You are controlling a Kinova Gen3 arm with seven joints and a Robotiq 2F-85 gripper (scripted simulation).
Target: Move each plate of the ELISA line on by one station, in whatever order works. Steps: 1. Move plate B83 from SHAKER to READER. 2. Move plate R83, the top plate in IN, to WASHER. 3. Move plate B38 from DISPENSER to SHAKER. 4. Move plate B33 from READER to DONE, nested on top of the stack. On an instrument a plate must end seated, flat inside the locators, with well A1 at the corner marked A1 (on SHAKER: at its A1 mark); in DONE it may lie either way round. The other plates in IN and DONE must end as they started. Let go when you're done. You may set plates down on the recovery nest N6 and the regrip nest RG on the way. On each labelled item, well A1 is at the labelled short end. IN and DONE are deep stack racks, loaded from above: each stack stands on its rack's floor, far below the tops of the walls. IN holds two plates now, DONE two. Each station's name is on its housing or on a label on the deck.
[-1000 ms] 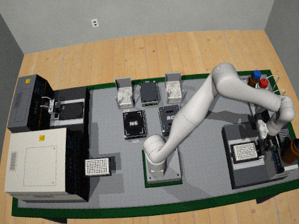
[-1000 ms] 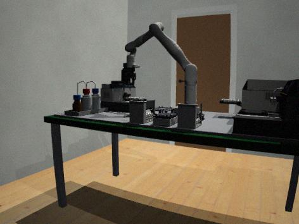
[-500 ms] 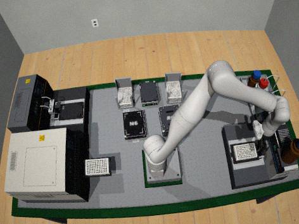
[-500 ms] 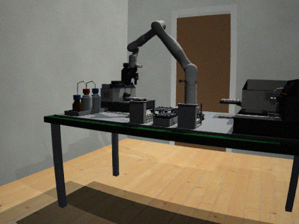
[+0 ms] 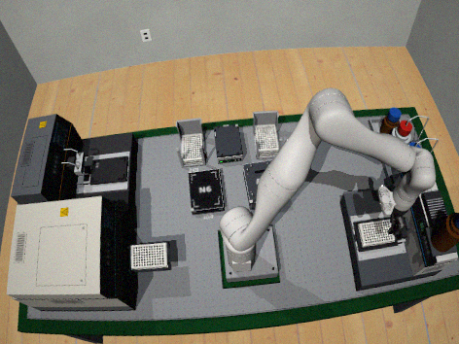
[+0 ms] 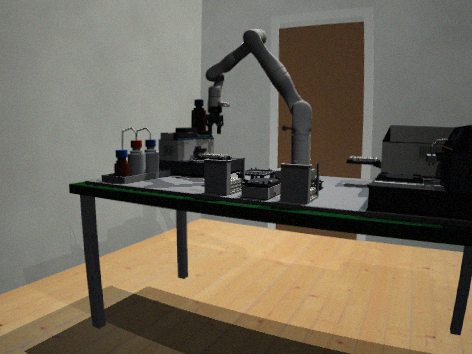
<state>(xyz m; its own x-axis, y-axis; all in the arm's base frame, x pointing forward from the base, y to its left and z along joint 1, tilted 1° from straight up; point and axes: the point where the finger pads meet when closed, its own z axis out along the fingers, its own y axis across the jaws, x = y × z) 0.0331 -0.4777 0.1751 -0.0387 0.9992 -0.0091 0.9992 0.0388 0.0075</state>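
Fingers spread wide and holding nothing, the gripper (image 5: 400,224) hangs above the right-hand instrument (image 5: 374,262), at the right short end of the white well plate (image 5: 375,232) seated there. Neither the plate's label nor the station's name can be read in these views. The arm appears to be poised so for an end-on or straddling grasp, jaws open in readiness. Room is tight on that side: a dark module (image 5: 433,214) and a brown bottle (image 5: 446,233) stand just beside the wrist, and capped bottles (image 5: 403,127) crowd the far corner. Another plate (image 5: 150,256) rests on the drawer by the large left housing (image 5: 53,248). Two racks (image 5: 191,127) at the back each show a plate. N6 (image 5: 206,189) lies bare mid-deck, well apart, offering open ground for a set-down.
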